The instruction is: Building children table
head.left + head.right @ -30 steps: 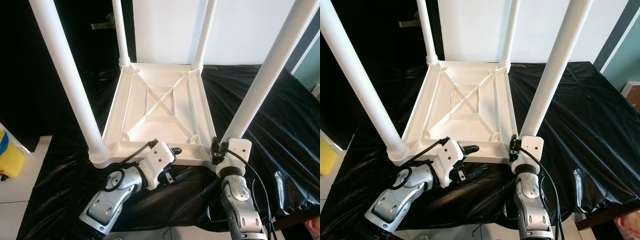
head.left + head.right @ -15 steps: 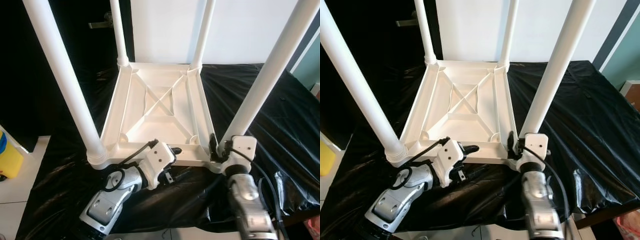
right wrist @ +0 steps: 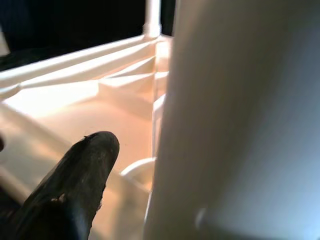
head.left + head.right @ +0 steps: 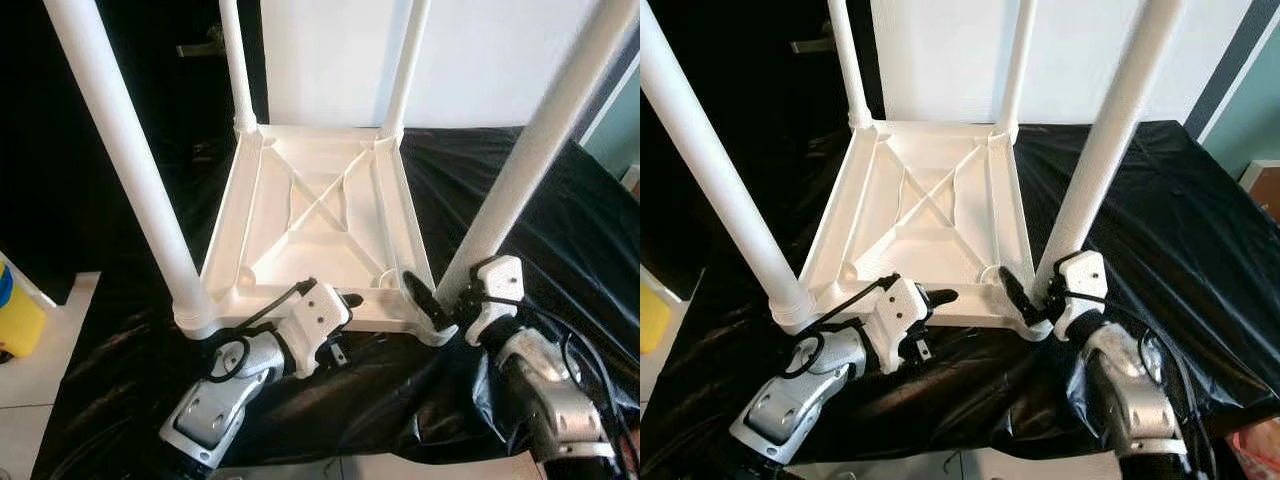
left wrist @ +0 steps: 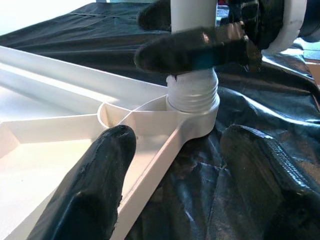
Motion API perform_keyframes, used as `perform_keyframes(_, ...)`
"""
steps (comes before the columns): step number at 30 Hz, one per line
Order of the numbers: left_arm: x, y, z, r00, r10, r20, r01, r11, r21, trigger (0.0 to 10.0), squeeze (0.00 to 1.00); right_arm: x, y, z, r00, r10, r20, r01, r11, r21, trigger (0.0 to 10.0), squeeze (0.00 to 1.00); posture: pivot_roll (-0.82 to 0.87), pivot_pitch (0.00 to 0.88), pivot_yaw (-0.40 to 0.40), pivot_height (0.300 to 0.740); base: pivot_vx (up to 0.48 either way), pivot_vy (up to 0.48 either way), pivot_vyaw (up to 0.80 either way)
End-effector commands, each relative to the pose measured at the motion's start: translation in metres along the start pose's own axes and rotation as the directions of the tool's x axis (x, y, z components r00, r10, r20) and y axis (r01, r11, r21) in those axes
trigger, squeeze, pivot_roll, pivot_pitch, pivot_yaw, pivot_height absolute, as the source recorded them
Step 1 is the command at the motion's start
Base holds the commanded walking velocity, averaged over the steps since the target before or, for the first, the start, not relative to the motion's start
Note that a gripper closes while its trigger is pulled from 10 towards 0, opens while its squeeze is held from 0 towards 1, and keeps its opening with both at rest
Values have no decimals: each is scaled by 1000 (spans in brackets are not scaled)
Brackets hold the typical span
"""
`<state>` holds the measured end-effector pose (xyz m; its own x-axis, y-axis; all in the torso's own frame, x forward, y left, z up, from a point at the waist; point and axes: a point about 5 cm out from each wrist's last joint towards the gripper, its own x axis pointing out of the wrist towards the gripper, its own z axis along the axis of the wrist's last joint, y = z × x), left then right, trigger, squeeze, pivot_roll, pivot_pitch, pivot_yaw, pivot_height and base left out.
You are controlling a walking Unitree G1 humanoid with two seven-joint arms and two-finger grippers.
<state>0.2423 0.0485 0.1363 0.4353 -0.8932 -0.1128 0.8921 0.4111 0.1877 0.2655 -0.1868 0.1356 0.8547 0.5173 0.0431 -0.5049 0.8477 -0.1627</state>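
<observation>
The white children's table (image 4: 320,215) lies upside down on a black sheet, its legs pointing up. My left gripper (image 4: 347,323) is open at the near rim; in the left wrist view one finger (image 5: 100,185) is over the tabletop's inner side and the other is outside above the sheet. My right gripper (image 4: 445,300) is open around the base of the near right leg (image 4: 530,160). One of its black fingers (image 4: 420,298) lies across the tabletop corner, the other is hidden behind the leg. In the right wrist view that leg (image 3: 240,120) stands close beside the finger (image 3: 80,180).
The black plastic sheet (image 4: 560,220) covers the work surface and hangs over its near edge. A yellow object (image 4: 15,310) stands on the pale floor at the left. A white wall panel (image 4: 480,60) and a dark door with a handle (image 4: 200,45) are behind.
My right arm has swung out to the right and its wrist has turned around the near right leg. The left gripper has stayed put. The camera has shifted slightly.
</observation>
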Motion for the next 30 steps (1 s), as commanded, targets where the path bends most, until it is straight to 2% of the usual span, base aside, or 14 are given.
perform_keyframes(1, 0, -1, -2, 1000, -18, -11, 18, 1000, 1, 10000, 0, 2, 4, -5, 998, 57, -28, -56, 998, 13, 10000, 0, 1, 39, -23, 740, 0, 0, 0)
perform_keyframes(2, 0, -1, -2, 1000, -18, -11, 18, 1000, 0, 10000, 0, 3, 3, -6, 996, 82, -41, -82, 997, 13, 10000, 0, 2, 37, -23, 740, 0, 0, 0)
perform_keyframes(3, 0, -2, -2, 1000, -17, -10, 17, 1000, -1, 10000, 0, 4, 1, -9, 992, 108, -60, -108, 994, 8, 0, 0, 9, 36, -29, 740, 0, 0, 0)
perform_keyframes(15, -1, -3, -2, 1000, -14, -9, 14, 1000, -4, 10000, 0, 1, -4, -15, 983, 156, -93, -157, 988, 2, 0, 0, 16, 31, -32, 740, 0, 0, 0)
perform_keyframes(16, -1, -3, -2, 1000, -15, -9, 15, 1000, -4, 10000, 0, 1, -5, -16, 983, 155, -97, -155, 988, 3, 824, 0, 16, 30, -31, 740, 0, 0, 0)
perform_keyframes(17, -1, -4, -2, 1000, -17, -9, 17, 1000, -3, 10000, 0, 0, -6, -17, 984, 145, -101, -146, 989, 3, 10000, 0, 14, 28, -30, 740, 0, 0, 0)
perform_keyframes(26, -1, -4, -2, 1000, -22, -9, 22, 1000, -4, 10000, 0, -2, -7, -19, 991, 82, -101, -81, 997, 16, 10000, 0, 10, 30, -27, 740, 0, 0, 0)
perform_keyframes(28, -2, -6, -2, 1000, -28, -9, 28, 1000, -8, 10000, 0, -3, -6, -21, 994, -37, -102, 37, 999, -2, 10000, 0, 7, 32, -23, 740, 0, 0, 0)
perform_keyframes(29, -2, -6, -2, 1000, -28, -9, 28, 1000, -8, 10000, 0, -3, -6, -21, 994, -37, -102, 37, 999, -2, 10000, 0, 7, 32, -23, 740, 0, 0, 0)
perform_keyframes(30, -2, -6, -2, 999, -31, -9, 31, 999, -10, 10000, 0, -4, -4, -22, 987, -117, -106, 116, 993, -16, 10000, 0, 5, 31, -22, 740, 0, 0, 0)
